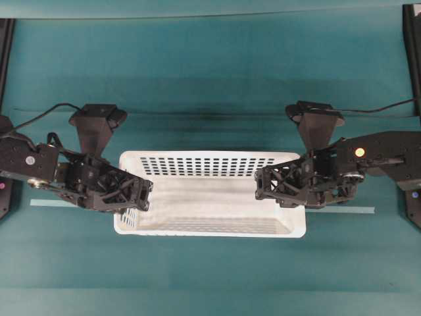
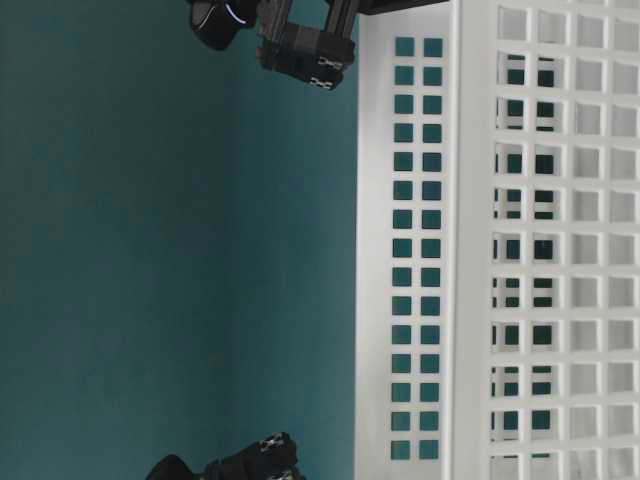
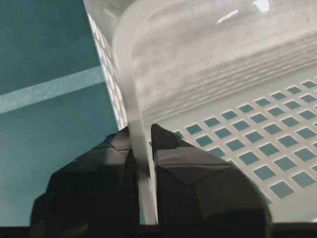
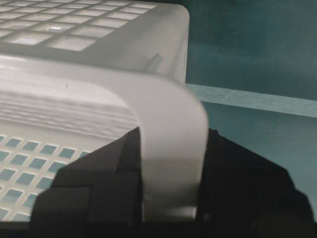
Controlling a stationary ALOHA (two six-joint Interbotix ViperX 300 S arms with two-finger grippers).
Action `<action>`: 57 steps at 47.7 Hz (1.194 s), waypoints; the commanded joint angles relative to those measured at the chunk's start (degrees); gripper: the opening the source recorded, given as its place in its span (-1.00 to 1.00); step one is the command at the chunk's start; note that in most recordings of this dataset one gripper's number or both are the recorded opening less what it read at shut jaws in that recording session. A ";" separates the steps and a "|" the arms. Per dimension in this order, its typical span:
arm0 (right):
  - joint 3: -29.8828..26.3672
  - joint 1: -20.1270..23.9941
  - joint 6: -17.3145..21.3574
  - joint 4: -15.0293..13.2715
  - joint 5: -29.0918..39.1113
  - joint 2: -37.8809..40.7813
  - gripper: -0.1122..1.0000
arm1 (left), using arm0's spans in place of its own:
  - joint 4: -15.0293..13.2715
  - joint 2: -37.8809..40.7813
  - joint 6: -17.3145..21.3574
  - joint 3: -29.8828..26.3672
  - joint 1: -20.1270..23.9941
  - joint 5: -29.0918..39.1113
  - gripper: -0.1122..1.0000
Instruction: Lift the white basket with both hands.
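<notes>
Now — step in hand: both ends are gripped and the lift itself looks to be the move under way or just about to begin; whether the floor has left the surface cannot be told.
Worktop (image 1: 210,79): a flat teal sheet with a matt look, crossed by a pale strip of tape (image 1: 46,202) that runs out from behind each end of the load.
White basket (image 1: 210,204): sits mid-worktop between the two arms, long side across the overhead view; a large rectangular tub of smooth, slightly glossy plastic, with a rounded rolled rim, a solid floor and walls pierced by neat rows of small rectangular holes.
Left gripper (image 1: 135,197): black, angular, lattice-framed; its jaws pinch the thin rim of the left end wall, one inside and one outside, as the wrist view shows.
Right gripper (image 1: 270,187): same build; jaws clamped across the broader curved lip of the right end wall.
Next move, as judged: raise both arms together at an even pace, keeping the tub level, since a thin flexible rim could bend or slip if one side leads.
</notes>
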 commanded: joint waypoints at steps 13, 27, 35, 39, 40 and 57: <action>1.05 0.70 -0.88 -0.53 -0.70 0.97 -0.01 | 0.44 0.26 0.62 0.79 -0.18 -4.13 -0.81; 0.53 -0.09 -0.97 -2.55 -0.44 1.49 0.60 | 0.44 0.18 0.62 1.05 -0.18 -3.78 0.00; 0.44 -1.05 -1.49 -2.90 -0.44 1.41 0.61 | 0.44 -0.26 0.70 1.23 0.35 -3.60 0.80; 0.62 -1.05 -1.49 -2.90 -0.35 1.32 0.63 | 0.44 -0.35 0.88 1.23 0.35 -3.78 0.83; 0.70 -0.97 -1.49 -2.90 -0.35 1.23 0.64 | 0.44 -0.35 0.88 1.23 0.35 -3.87 0.81; 0.35 -1.05 -2.37 -2.90 1.32 -1.32 0.88 | 0.44 -2.46 1.14 1.23 0.35 -3.87 0.76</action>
